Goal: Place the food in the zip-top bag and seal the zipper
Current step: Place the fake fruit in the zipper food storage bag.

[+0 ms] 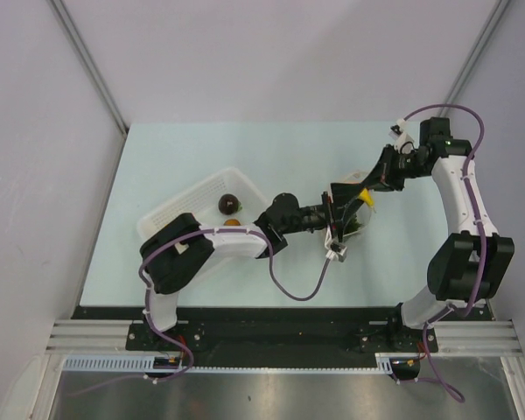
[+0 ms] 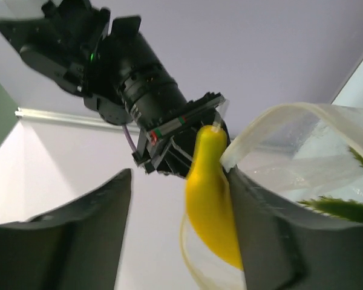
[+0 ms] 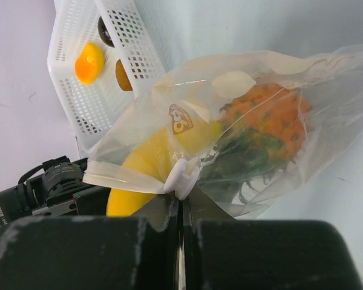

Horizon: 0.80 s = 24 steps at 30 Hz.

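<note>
Fruit at left: a dark brown round toy (image 1: 230,204) and an orange piece (image 1: 233,222) lie in the white perforated plastic basket (image 1: 188,199). We see the left hand (image 2: 176,211) open beside the yellow banana (image 3: 148,160), half inside the clear dotted bag (image 3: 278,72) with the orange pineapple (image 3: 269,118); the right hand (image 3: 181,208) pinches the bag's edge.

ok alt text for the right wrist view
The shut right gripper pinches the edge of a clear zip-top bag holding an orange pineapple, a yellow banana poking from its mouth. Behind, a white basket holds small fruits.
</note>
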Motion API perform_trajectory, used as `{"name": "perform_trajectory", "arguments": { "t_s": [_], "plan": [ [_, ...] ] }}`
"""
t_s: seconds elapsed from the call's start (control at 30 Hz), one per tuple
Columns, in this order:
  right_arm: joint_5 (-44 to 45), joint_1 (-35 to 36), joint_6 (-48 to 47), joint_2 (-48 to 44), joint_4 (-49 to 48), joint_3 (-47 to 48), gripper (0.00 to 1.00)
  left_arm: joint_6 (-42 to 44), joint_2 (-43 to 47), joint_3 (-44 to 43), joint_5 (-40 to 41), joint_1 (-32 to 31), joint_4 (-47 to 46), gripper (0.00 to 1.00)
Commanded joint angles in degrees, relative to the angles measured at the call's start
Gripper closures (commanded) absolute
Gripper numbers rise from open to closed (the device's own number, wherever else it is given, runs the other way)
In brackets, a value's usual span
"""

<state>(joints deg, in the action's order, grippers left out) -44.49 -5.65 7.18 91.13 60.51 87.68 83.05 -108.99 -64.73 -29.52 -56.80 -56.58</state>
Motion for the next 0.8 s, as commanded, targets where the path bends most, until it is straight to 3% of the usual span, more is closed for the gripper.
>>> {"name": "perform_trajectory", "arguments": {
  "t_s": [0.0, 0.17, 0.3, 0.4, 0.43, 0.57, 0.77],
  "plan": [
    [-1.0, -1.6, 2.4, 1.7, -1.1, 2.5, 1.00, -4.8, 0.1, -0.8, 2.5, 0.3, -12.3, 0.24],
    [0.2, -2.3, 2.7, 3.3, -1.3, 3.4, 1.00, -10.2, 7.4, 0.0, 6.8, 0.3, -8.1, 0.07],
    [0.5, -2.6, 2.5, 4.1, -1.2, 4.3, 1.00, -15.0, 18.1, 2.9, 8.8, 0.4, 2.1, 0.03],
    [0.7, -2.7, 2.1, 4.3, -0.9, 5.3, 1.00, -20.3, 27.3, 2.5, 9.7, 1.3, 18.8, 0.00],
    [1.0, -2.7, 1.4, 4.3, -0.8, 5.5, 1.00, -23.4, 29.3, 2.1, 9.7, 1.9, 28.4, 0.00],
    [1.9, -2.7, 0.5, 3.8, 0.0, 7.4, 1.00, -33.5, 37.4, 0.8, 14.8, 5.5, 46.0, 0.01],
    [8.7, -2.0, -4.2, 2.0, 2.1, 13.3, 1.00, -51.7, 41.6, -5.2, 14.8, 20.2, 75.2, 0.06]
  ]
}}
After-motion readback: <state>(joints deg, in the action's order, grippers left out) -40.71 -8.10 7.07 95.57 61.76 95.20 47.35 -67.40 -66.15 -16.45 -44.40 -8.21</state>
